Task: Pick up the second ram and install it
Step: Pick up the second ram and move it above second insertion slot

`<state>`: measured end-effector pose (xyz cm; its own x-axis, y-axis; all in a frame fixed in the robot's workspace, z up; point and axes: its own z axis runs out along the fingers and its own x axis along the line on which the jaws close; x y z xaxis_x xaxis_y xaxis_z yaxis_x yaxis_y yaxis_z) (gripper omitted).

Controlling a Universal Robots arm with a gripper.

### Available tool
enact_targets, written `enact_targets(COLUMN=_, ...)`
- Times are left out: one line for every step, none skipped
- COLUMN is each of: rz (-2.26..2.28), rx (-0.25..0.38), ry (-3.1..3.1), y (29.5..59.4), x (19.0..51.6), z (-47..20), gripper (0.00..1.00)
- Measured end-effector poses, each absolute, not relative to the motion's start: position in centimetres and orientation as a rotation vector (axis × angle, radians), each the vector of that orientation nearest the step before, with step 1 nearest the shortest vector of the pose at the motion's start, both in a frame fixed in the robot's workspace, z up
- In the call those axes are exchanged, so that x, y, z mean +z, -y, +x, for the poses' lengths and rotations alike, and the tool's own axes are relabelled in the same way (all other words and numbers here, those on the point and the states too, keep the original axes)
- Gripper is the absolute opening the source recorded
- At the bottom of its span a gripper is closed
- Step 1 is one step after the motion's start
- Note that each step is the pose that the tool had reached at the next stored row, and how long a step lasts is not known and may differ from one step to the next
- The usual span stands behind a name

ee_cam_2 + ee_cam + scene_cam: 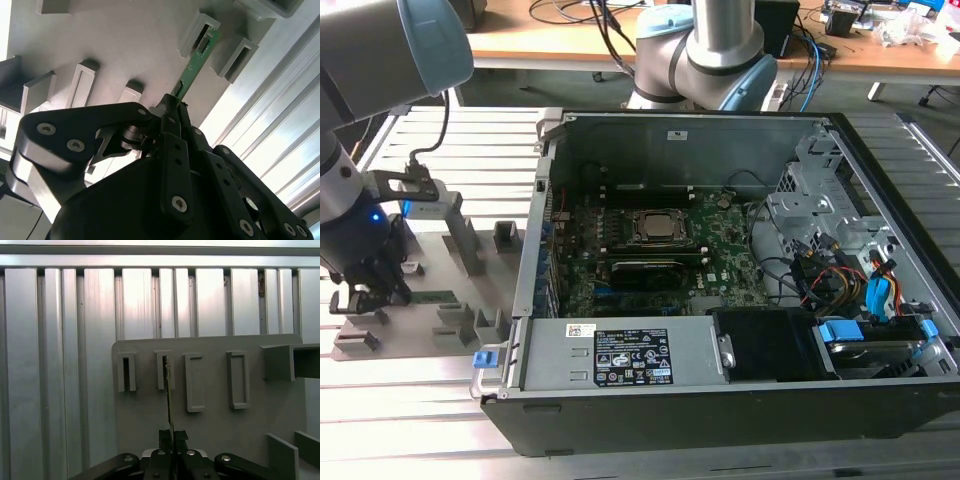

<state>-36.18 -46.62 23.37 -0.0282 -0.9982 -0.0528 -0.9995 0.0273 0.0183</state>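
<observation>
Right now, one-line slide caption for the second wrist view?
Black gripper clamped on the long thin green RAM stick, its far end just above a grey plastic fixture block's slot.

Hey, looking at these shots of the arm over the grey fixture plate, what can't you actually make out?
- Gripped end of the second ram: in the second wrist view the end effector, closed on it, covers it.
- Its face and chips: the first wrist view sees it edge-on, as a thin line.
- The motherboard: its fine parts are too small in the exterior view to tell free sockets from filled.
</observation>
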Motion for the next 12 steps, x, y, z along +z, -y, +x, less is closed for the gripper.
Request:
enact_targets(rz=-2.172, rx=0.078, ry=-2.233, y=46.6, x=23.5, z=-36.2, gripper=0.14)
enact_targets(rz=-2.172, rx=0.078, ry=-2.233, y=46.6, x=23.6, z=-36.2, gripper=0.14)
enact_targets(rz=-2.172, rx=0.078, ry=-2.233, y=46.6, x=23.7, z=-36.2, gripper=0.14)
enact_targets(rz=-2.172, rx=0.078, ry=-2.234, y=46.6, x=24.0, z=-36.2, gripper=0.14)
enact_targets(rz=-2.172, rx=0.078, ry=-2.233, y=46.6, x=24.1, z=-36.2, gripper=0.14)
enact_targets(rz=-2.172, rx=0.078, ry=-2.233, y=46.6, x=24.2, z=-36.2, gripper=0.14)
enact_targets(rz=-2.172, rx=0.078, ry=-2.233, y=46.6, x=24.4, z=-36.2, gripper=0.14)
enact_targets(rz=-2.172, rx=0.078, ry=-2.233, y=46.6, x=24.6, z=-36.2, gripper=0.14)
enact_targets(rz=-2.172, rx=0.078, ry=-2.233, y=46.6, x=24.7, z=-36.2, gripper=0.14)
enact_targets(rz=-2.172, rx=0.078, ry=-2.233, y=46.6, x=24.8, z=-36.2, gripper=0.14)
enact_targets(rz=-2.172, rx=0.078, ry=-2.233, y=46.6, x=24.9, z=-36.2, gripper=0.14)
enact_targets(rz=-2.172, rx=0.078, ry=-2.233, y=46.6, x=24.9, z=-36.2, gripper=0.14)
